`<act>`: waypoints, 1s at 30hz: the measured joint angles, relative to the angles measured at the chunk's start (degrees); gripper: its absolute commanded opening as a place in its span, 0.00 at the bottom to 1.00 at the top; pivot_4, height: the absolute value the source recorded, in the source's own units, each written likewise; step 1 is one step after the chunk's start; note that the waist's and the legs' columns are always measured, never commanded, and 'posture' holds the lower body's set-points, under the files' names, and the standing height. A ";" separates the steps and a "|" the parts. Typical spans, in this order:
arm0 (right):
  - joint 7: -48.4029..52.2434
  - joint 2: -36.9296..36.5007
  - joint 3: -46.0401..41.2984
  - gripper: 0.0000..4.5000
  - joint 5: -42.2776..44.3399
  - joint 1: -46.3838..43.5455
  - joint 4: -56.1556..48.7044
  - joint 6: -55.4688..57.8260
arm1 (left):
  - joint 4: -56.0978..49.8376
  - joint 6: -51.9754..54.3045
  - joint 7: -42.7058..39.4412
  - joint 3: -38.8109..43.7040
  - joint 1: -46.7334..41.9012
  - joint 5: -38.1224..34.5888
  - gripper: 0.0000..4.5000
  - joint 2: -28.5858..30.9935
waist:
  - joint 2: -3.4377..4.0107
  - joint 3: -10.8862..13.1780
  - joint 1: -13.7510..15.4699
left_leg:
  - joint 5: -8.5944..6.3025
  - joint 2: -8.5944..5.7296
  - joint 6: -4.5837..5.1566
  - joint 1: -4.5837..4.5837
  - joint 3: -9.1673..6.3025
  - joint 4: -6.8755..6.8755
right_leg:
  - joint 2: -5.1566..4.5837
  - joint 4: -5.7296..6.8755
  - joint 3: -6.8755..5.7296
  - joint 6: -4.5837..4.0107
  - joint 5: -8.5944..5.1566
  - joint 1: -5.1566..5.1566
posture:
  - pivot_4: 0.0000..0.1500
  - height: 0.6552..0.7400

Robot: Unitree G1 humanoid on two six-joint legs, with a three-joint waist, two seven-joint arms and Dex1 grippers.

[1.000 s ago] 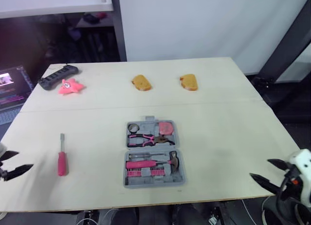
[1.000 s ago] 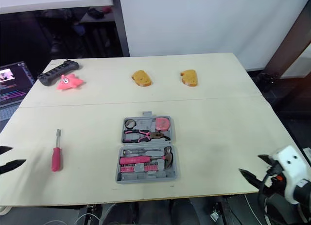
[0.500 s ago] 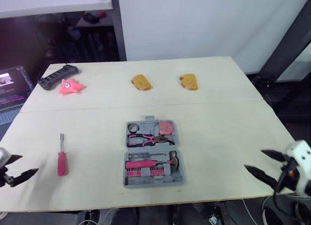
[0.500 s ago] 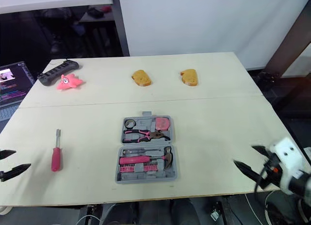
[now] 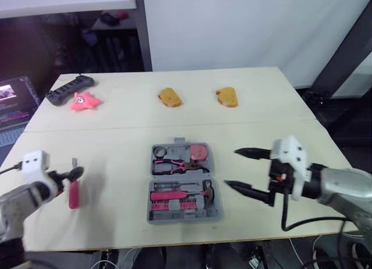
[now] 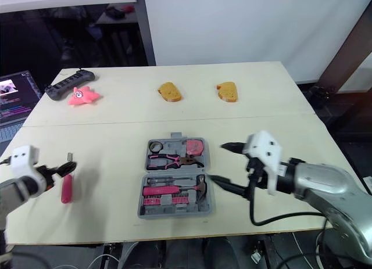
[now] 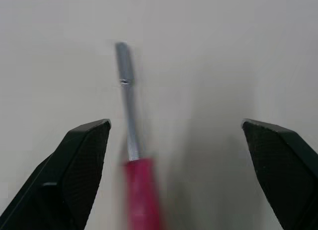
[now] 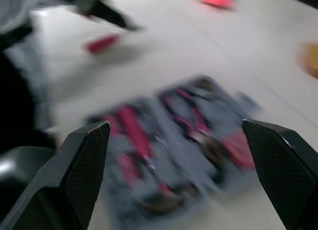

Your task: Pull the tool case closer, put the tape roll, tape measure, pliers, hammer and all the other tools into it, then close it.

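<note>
The tool case [image 5: 214,212] lay open and flat in the middle of the counter [image 5: 279,135], near its front edge. The pliers [image 5: 176,166], tape measure [image 5: 199,153], tape roll [image 5: 160,152] and hammer [image 5: 206,190] sat in its compartments. My right jaws were spread wide just beside the case's right side, above the counter. A red-handled screwdriver [image 5: 73,196] lay loose well to the left of the case. My left jaws stood open over it, its shaft between the fingers and clear of both. At the far side lay two brown bread-shaped pieces [image 5: 169,97], a pink star toy [image 5: 84,102] and a black power strip [image 5: 70,92].
</note>
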 measured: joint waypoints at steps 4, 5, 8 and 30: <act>0.80 -1.30 2.13 1.00 -0.31 -0.23 0.76 0.73 | -2.66 5.03 4.60 -0.53 0.96 2.44 0.98 -0.86 | -0.09 -0.02 -0.35 | 0.11 -0.05 -0.40 0.04 0.10 -0.38 | -0.11 -0.03 0.19 0.00 0.00 -0.23 | 1.00 1.00; 0.91 -1.42 2.42 1.00 -0.45 -0.47 0.89 0.71 | -2.80 5.19 5.30 -0.66 1.42 3.05 0.98 -0.96 | -0.08 -0.02 -0.21 | 0.13 -0.07 -0.45 0.03 0.13 -0.42 | -0.11 -0.03 0.18 0.00 0.00 -0.25 | 1.00 1.00; 0.95 -1.60 3.02 1.00 -0.80 -0.65 1.12 0.71 | -2.63 5.21 6.14 -0.88 3.09 4.40 0.98 -1.59 | -0.10 -0.01 0.08 | 0.25 -0.06 -0.66 0.00 0.07 -0.45 | -0.10 -0.03 0.12 -0.03 -0.01 -0.25 | 1.00 1.00; -0.67 -1.59 4.17 1.00 -1.88 -0.02 1.41 1.22 | 2.73 2.39 3.69 -5.29 0.43 7.62 0.87 0.19 | -0.11 -0.01 0.14 | 0.47 -0.09 -1.05 0.02 0.06 -0.47 | -0.15 -0.05 0.09 -0.09 0.04 -0.19 | 1.00 1.00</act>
